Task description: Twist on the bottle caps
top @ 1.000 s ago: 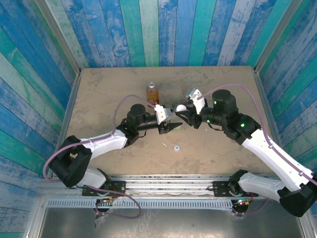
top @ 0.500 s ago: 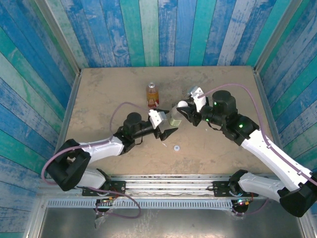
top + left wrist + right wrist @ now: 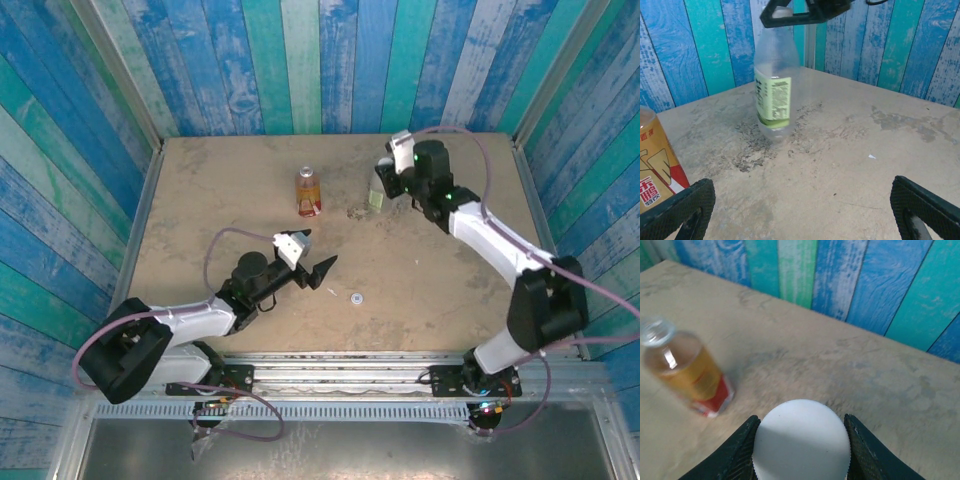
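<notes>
right gripper (image 3: 385,186) is clamped on the white cap (image 3: 801,441), one black finger (image 3: 741,450) tight against each side of it. in the left wrist view that gripper is at the very top of the pale bottle (image 3: 774,95), the one with the green label, so the cap seems to be sitting on the bottle's neck, though i can't tell if it's threaded on at all. the bottle's base is held up off the table (image 3: 200,190), toward the back right from overhead, and it looks pretty much upright. left gripper (image 3: 312,257) is wide open with nothing in it, well above the table around the middle and well apart from both bottles; its wrist camera has the two black fingertips (image 3: 681,210) out at the bottom corners with bare tabletop between them. amber bottle (image 3: 309,192) stands just to the left of the pale one with a gap between them, reddish label near the bottom, and from the right wrist view its neck is open with no cap on. the loose cap (image 3: 356,297) is lying flat on the table near the front edge, a bit right of the left gripper's tip and not touching anything. also a tiny white scrap (image 3: 871,156) on the table out past the left gripper.
</notes>
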